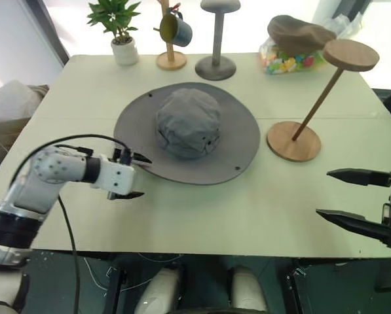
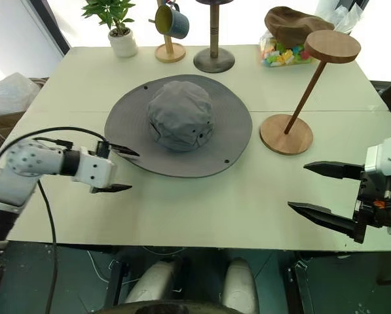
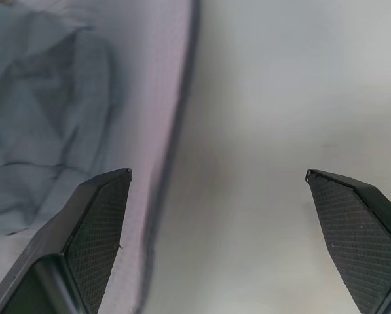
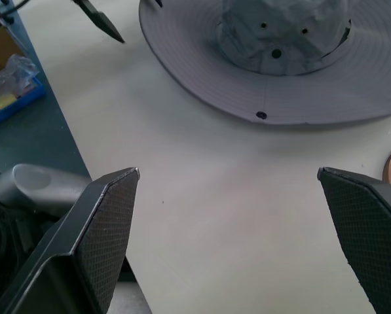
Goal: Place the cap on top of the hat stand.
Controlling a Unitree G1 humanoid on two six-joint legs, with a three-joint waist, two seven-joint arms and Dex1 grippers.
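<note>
The cap (image 1: 188, 124), a grey sun hat with a wide floppy brim, lies flat in the middle of the table. To its right stands the hat stand (image 1: 293, 140), light wood with a slanted rod and a bare disc top (image 1: 350, 54). My left gripper (image 1: 141, 176) is open at the brim's near left edge. One of its fingers is over the brim (image 3: 143, 98) and the other over bare table. My right gripper (image 2: 298, 186) is open and empty above the table's near right part, apart from the cap (image 4: 280, 65) and pointing toward it.
Along the back edge stand a potted plant (image 1: 120, 29), a mug tree with a blue mug (image 1: 172, 33), a grey mushroom-topped stand (image 1: 216, 39) and a brown flat cap (image 1: 300, 33) on a bag of coloured sweets (image 1: 283, 62). The table's front edge (image 1: 202, 252) is close.
</note>
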